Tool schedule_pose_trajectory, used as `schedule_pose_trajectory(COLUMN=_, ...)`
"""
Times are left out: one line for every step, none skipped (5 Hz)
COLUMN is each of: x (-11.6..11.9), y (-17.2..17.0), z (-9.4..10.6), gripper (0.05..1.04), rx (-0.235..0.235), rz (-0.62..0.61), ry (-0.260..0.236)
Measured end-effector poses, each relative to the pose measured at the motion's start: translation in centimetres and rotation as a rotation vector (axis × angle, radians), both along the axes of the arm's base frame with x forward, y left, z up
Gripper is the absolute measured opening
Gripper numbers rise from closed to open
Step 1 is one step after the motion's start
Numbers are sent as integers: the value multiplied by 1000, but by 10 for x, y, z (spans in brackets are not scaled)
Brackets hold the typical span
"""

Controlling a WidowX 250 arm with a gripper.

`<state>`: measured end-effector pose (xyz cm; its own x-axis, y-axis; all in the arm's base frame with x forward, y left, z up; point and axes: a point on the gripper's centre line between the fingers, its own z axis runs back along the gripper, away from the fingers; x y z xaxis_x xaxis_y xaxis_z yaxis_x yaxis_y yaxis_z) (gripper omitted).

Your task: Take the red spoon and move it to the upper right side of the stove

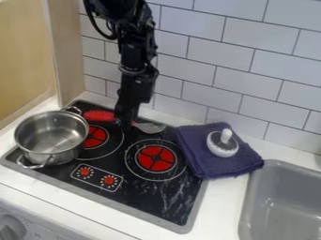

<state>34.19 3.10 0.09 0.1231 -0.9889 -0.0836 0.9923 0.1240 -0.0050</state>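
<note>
My gripper (127, 123) is hanging right at the middle of the red spoon (98, 116), which is lying along the back of the stove (144, 197), handle to the left, bowl to the right. Whether I am gripping it, I cannot tell. The pot (51, 136) is standing near the handle; the purple cloth (194, 145) is bordering the upper right side.

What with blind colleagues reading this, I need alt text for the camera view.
A robot gripper hangs at a red-handled spoon at the back of a stove, between a metal pot and a purple cloth bearing a white object.
</note>
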Motion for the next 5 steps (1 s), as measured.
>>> schedule_pose_trajectory(x=4, y=0, z=0, gripper=378, rx=-2, rz=-15, ry=4)
schedule_pose_trajectory(x=3, y=0, z=-1, gripper=675, rx=-3, rz=-13, ry=18)
schedule_pose_trajectory(x=3, y=-1, z=-1, gripper=941, rx=-4, rz=-15, ry=23)
schedule_pose_trajectory(x=0, y=-3, z=0, gripper=1009, rx=-15, rz=-8, ry=39)
schedule_pose_trajectory(x=-6, y=0, z=12, gripper=1003, rx=6, rz=0, ry=63)
